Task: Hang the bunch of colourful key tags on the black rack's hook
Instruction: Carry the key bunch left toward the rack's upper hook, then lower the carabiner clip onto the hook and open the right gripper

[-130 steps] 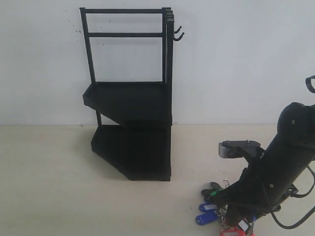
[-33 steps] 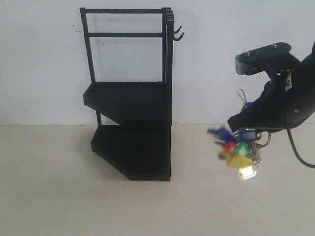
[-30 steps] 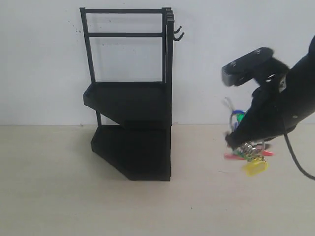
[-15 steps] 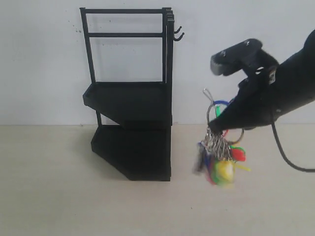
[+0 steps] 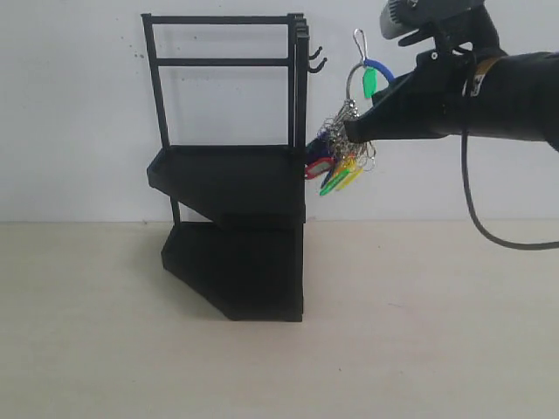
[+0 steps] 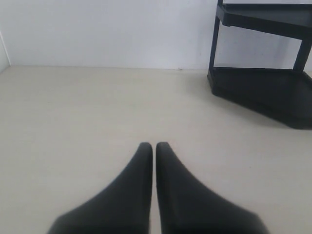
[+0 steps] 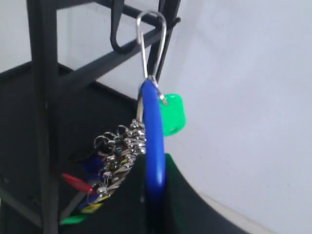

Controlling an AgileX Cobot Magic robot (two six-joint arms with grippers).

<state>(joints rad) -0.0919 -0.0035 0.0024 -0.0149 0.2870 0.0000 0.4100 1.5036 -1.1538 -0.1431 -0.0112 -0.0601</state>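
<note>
The black rack [image 5: 234,170] stands against the white wall, two small curved hooks [image 5: 316,59] on its upper right post. My right gripper [image 5: 356,131] is shut on the colourful key tag bunch [image 5: 339,161], held high just right of the post and below the hooks. In the right wrist view the jaws clamp the bunch's blue ring [image 7: 152,141]; a silver clip loop [image 7: 149,41] rises from it close to a hook [image 7: 122,34], whether touching I cannot tell. Tags and rings [image 7: 112,161] dangle beside the rack post [image 7: 46,117]. My left gripper [image 6: 154,146] is shut, empty, low over the table.
The pale table [image 5: 393,349] runs out in front of and beside the rack. A black cable [image 5: 476,209] loops down from the right arm. The left wrist view shows the rack's lower tray [image 6: 263,90] ahead on the table.
My right gripper has lifted the key tag bunch from near table height up and leftward to beside the rack's hooks. The tags now swing against the rack post.
</note>
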